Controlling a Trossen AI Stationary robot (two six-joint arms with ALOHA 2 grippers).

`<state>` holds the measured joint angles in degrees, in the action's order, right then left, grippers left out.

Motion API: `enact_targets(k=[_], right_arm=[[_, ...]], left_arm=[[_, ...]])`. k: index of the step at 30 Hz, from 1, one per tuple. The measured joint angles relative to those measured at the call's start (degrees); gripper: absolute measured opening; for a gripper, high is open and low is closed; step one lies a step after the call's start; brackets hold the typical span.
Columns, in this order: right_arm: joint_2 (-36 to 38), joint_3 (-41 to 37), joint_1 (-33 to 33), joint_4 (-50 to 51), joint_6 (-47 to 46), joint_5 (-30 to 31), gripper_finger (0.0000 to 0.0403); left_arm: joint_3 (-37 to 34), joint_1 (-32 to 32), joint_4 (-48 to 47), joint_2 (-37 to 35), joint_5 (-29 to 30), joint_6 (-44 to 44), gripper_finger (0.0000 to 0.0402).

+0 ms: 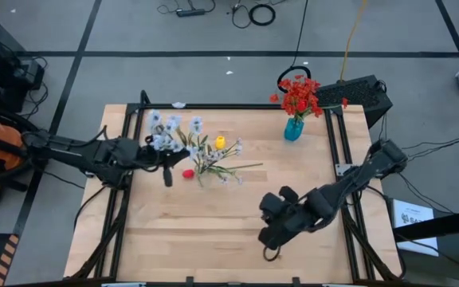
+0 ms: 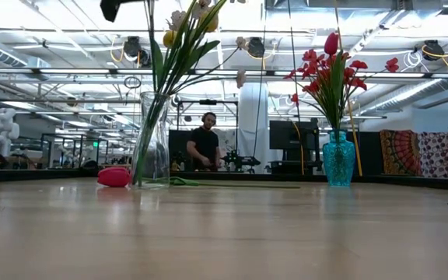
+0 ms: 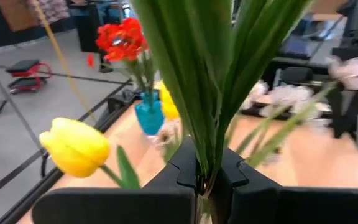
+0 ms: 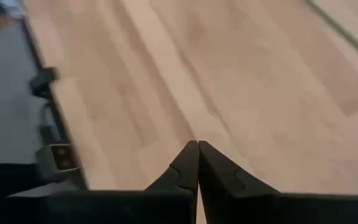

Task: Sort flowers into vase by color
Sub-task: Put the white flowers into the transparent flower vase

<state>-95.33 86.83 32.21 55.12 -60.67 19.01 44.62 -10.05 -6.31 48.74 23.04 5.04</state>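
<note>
The teal-blue vase stands upright in the upper right of the high view, near the far right corner of the wooden table, and holds a bunch of red flowers; in the low view the same vase sits right of centre with the red blossoms fanning above it. Left of centre in the high view lies a cluster of pale white-bluish sprays with a yellow tulip bud among green stalks, and a red bud rests on the table just beside them. The low view shows a clear glass vase at left holding green stalks, with the red bud touching the tabletop at its base. The left gripper reaches in from the left edge; in its wrist view its fingers are pinched on a bundle of green stalks, a yellow tulip beside them. The right gripper sits low right of centre over bare wood, its fingers pressed together on nothing. A person stands in the room behind
</note>
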Motion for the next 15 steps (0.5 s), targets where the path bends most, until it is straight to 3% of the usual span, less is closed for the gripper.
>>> enact_targets(k=[7, 15], right_arm=[[15.4, -25.7, -3.0, -23.4, 3.3, -0.5, 0.0001], [28.1, -49.8, -10.2, -39.8, 1.1, -1.4, 0.0000]], left_arm=[[0.0, 3.9, 0.2, 3.0, -1.1, 2.3, 0.0011], [0.0, 4.3, -0.2, 9.8, -1.3, 6.9, 0.0011]])
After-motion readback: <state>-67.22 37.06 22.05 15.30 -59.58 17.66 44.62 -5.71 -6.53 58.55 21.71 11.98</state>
